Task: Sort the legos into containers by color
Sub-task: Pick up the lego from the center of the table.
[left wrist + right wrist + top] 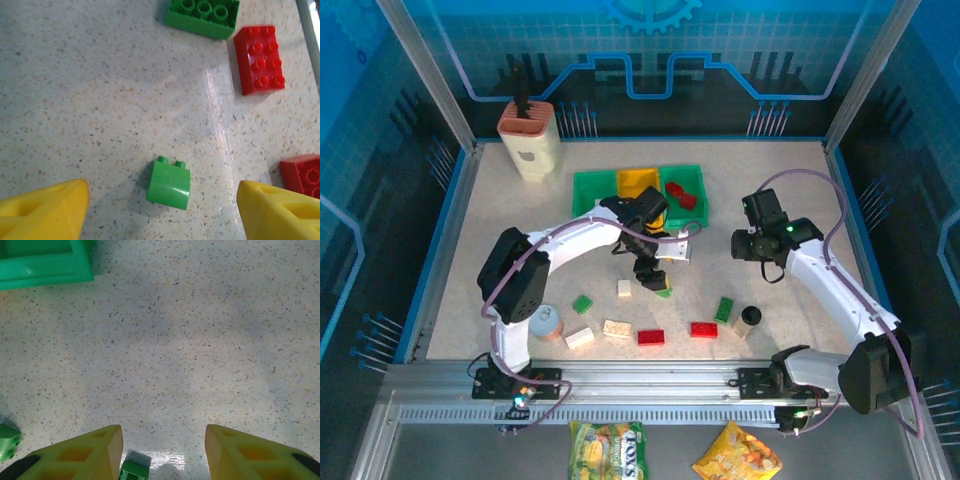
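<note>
Yellow fingers (45, 210) of the left gripper (161, 214) stand wide apart, a small green lego (169, 184) lying loose between them, mid-tabletop (90, 90). Now the right gripper (164, 452): spread too, empty, over bare surface. Toward the far edge sit the containers (588, 192), red legos (682, 193) in one.

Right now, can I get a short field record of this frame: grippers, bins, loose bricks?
left gripper: open, small green brick lying between its fingers, untouched
right gripper: open, nothing between the fingertips
containers: red bricks in the right bin
loose on table: red brick, cream brick, green brick, among others
</note>
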Available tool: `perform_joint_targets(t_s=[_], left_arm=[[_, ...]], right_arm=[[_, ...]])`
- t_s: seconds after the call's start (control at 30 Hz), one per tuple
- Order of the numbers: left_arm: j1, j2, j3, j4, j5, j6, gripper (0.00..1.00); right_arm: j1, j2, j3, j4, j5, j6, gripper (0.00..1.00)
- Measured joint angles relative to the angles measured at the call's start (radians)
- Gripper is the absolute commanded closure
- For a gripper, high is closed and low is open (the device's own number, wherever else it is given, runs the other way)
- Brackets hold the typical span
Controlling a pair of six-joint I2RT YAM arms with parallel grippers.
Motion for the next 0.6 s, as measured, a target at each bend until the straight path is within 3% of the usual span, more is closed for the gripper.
perform_joint_targets(t_s=[0.33,0.6], left_arm=[[-0.059,0.0,-0.064,0.041,-0.126,0.105,0.18],[-0.084,0.021,-0.064,0.052,-0.155,0.128,0.21]], right_arm=[[0.0,0.0,0.0,0.0,0.003,0.0,0.51],[0.0,0.0,-0.002,0.002,0.003,0.0,0.51]])
